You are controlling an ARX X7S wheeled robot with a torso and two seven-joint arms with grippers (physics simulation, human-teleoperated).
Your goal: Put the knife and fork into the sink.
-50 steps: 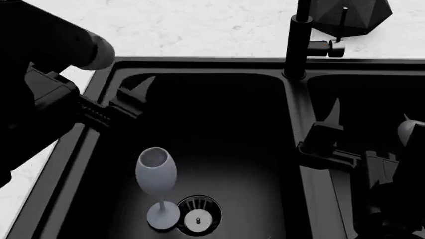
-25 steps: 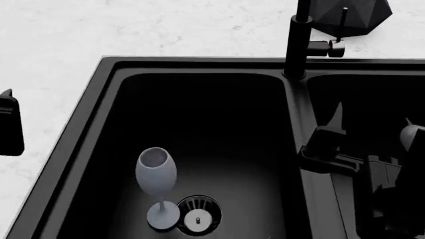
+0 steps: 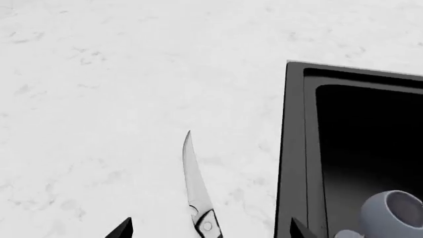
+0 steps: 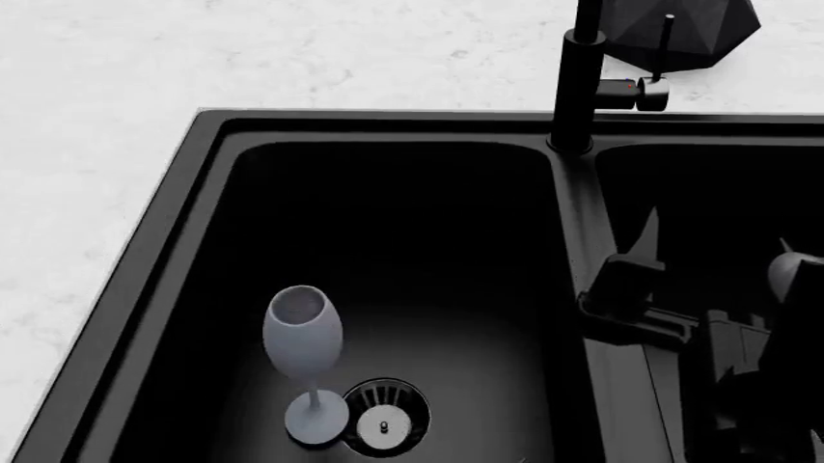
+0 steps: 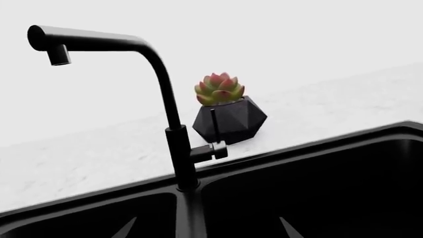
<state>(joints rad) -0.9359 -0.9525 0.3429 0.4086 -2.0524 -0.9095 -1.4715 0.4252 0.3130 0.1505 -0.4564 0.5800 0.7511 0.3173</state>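
1. Left wrist view: the knife [image 3: 196, 186] lies flat on the white marble desk [image 3: 99, 99], just left of the sink [image 3: 295, 148] rim and not yet in it. The left gripper [image 3: 208, 229] hovers over the handle end, fingers [image 3: 121, 230] spread wide, holding nothing. A wine glass [image 3: 391, 213] stands in the basin.
2. Head view: the left arm is out of sight. The right gripper [image 4: 715, 260] hangs over the right basin, fingers apart and empty. No fork is visible.
3. Right wrist view: faucet [image 5: 158, 99] and potted succulent [image 5: 228, 111].
4. Risk: the thin knife may slip from a shallow pinch, or a careless drop could topple the glass.
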